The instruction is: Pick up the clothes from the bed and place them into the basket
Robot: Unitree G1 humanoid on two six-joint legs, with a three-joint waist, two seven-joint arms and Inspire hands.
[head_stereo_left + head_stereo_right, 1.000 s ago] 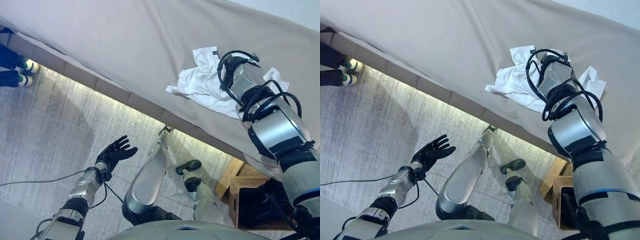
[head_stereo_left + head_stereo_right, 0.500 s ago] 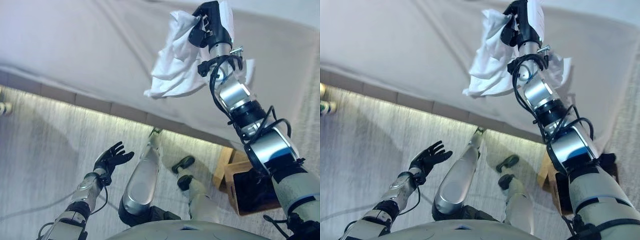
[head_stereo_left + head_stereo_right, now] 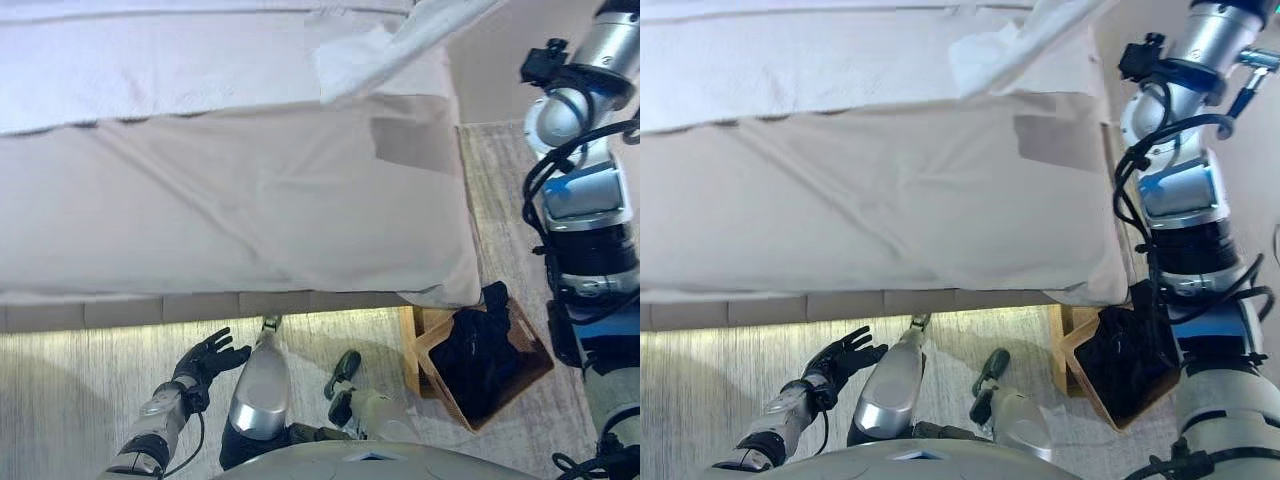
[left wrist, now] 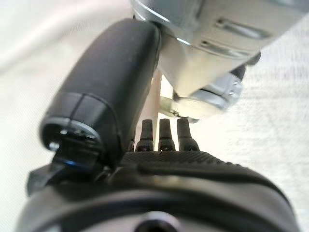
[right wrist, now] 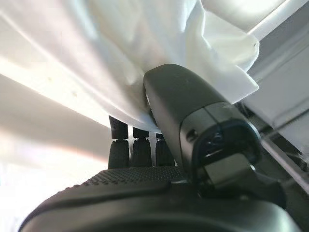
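A white garment [image 3: 395, 48] hangs in the air over the bed's far right part, trailing up out of the eye views. In the right wrist view my right hand [image 5: 193, 121] is shut on this white cloth [image 5: 145, 43], thumb and fingers pinching a fold; the raised right arm [image 3: 580, 190] stands above the basket. The wicker basket [image 3: 438, 388] sits on the floor by the bed's right corner and holds dark clothes [image 3: 478, 352]. My left hand [image 3: 208, 358] hangs low by the bed's front edge, open and holding nothing.
The bed [image 3: 250, 200] fills the middle, with a beige cover and a white blanket [image 3: 150, 70] at its far side. A lit strip runs under its front edge. Striped carpet [image 3: 70, 400] lies in front and to the right of the bed.
My right arm has lifted the white garment off the bed and swung it up to the right, above the basket side. The camera has shifted a lot. The left hand stays low and open.
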